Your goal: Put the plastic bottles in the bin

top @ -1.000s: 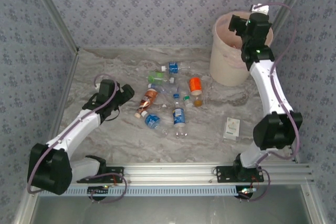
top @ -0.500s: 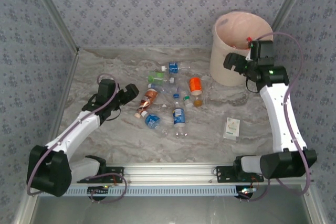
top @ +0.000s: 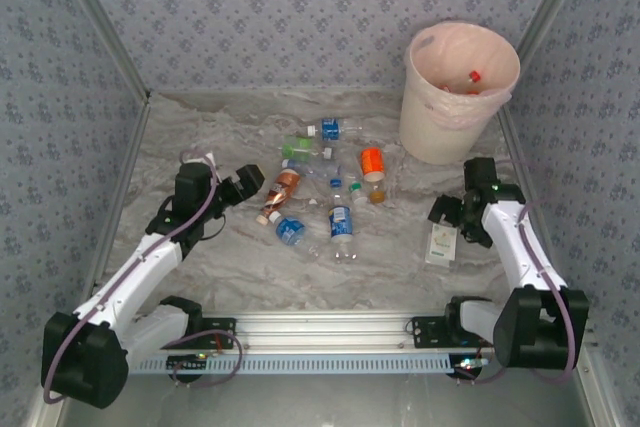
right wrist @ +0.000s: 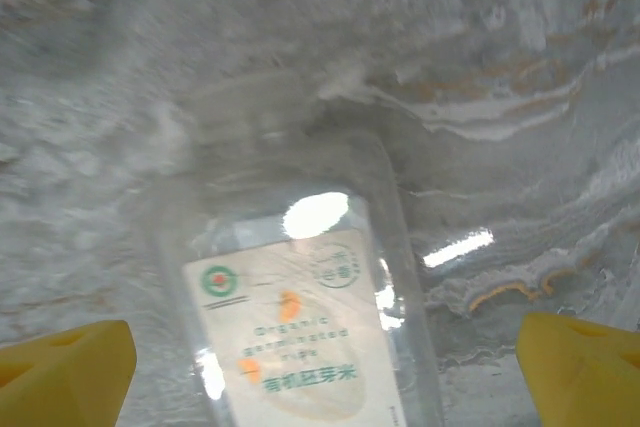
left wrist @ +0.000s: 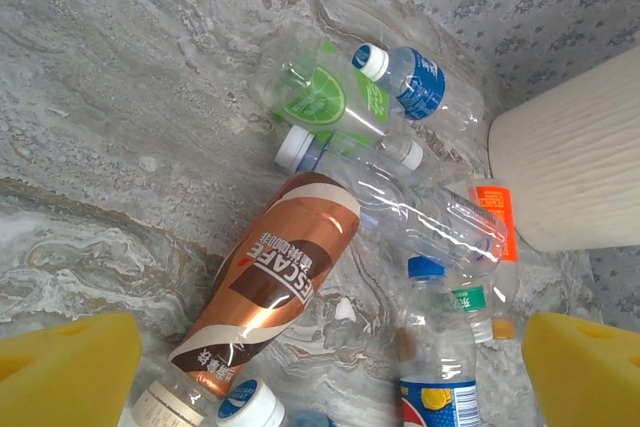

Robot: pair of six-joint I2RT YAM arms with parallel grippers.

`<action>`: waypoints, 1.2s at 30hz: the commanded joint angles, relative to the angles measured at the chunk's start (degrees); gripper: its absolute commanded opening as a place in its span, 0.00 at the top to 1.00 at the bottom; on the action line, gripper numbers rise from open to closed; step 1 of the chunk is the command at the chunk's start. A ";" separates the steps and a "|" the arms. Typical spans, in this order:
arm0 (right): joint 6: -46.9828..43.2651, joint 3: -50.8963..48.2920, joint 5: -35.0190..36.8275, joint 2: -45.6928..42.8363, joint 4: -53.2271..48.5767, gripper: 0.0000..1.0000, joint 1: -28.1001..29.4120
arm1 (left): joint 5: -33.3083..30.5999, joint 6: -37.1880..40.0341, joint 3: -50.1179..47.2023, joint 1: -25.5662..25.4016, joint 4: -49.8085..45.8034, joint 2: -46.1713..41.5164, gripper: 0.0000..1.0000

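Several plastic bottles [top: 342, 219] lie scattered mid-table. My left gripper [top: 247, 183] is open just left of a brown coffee bottle [top: 283, 187]. In the left wrist view that brown bottle [left wrist: 275, 277] lies between the yellow fingertips [left wrist: 65, 372], beside a blue-capped bottle [left wrist: 435, 347], with my left gripper [left wrist: 325, 387] open around empty space. The cream bin [top: 460, 87] stands at the back right, red caps visible inside. My right gripper [top: 446, 213] hangs open over a flat clear container with a cream label [top: 441, 242]. In the right wrist view, the container [right wrist: 300, 327] lies between the open right gripper [right wrist: 322, 377] fingers.
A green-labelled bottle [left wrist: 320, 97], a blue-labelled one [left wrist: 415, 77] and an orange-labelled one [left wrist: 495, 217] lie beyond the brown bottle, towards the bin's wall [left wrist: 575, 157]. Patterned walls close in the table on three sides. A metal rail [top: 330, 332] runs along the near edge.
The right arm has swung from above the bin down to the table over the flat labelled container. The left gripper has shifted slightly beside the brown bottle.
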 commanded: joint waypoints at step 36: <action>4.63 -6.26 3.12 10.36 12.10 0.08 9.20 | -6.00 -1.00 -2.44 -0.24 -2.73 -1.95 0.02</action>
